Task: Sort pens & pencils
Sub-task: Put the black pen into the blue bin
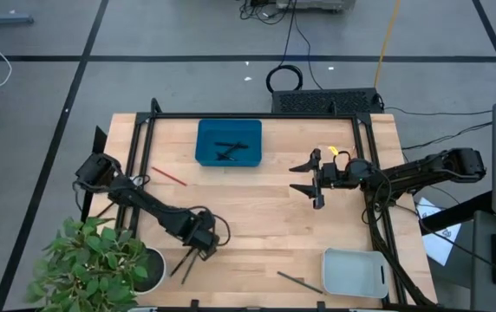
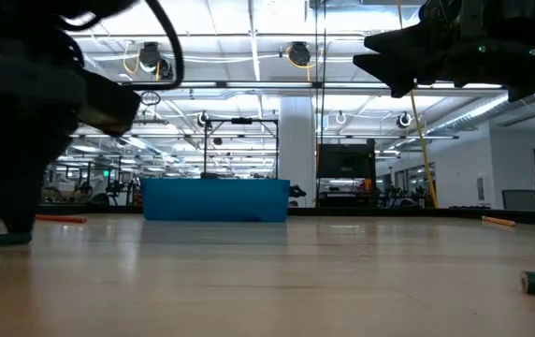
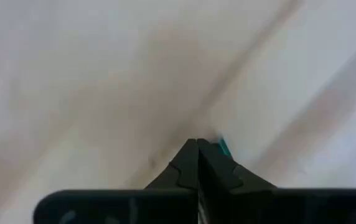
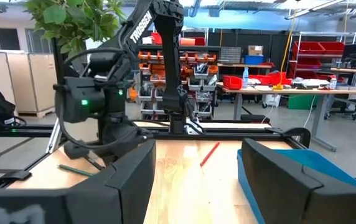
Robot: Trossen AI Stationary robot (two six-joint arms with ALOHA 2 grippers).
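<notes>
Left tool (image 1: 203,245) is pressed down at the near-left part of the worktop (image 1: 257,208), its fingers closed together, with a sliver of teal tip showing beside them in its wrist view; whether it truly pinches the thin dark stick lying under it I cannot tell. Ahead of it and across the worktop sits the blue tray (image 1: 229,141), already holding some black pens (image 1: 228,149). A red pencil (image 1: 169,176) lies between the tool and that tray, off to the tool's left. Right tool (image 1: 317,182) hovers spread open, well apart, with a grey tray (image 1: 355,272) and a dark green pencil (image 1: 300,282) nearer to it. Judging by this, the left tool is still at work low over the worktop; next its fingers open again.
</notes>
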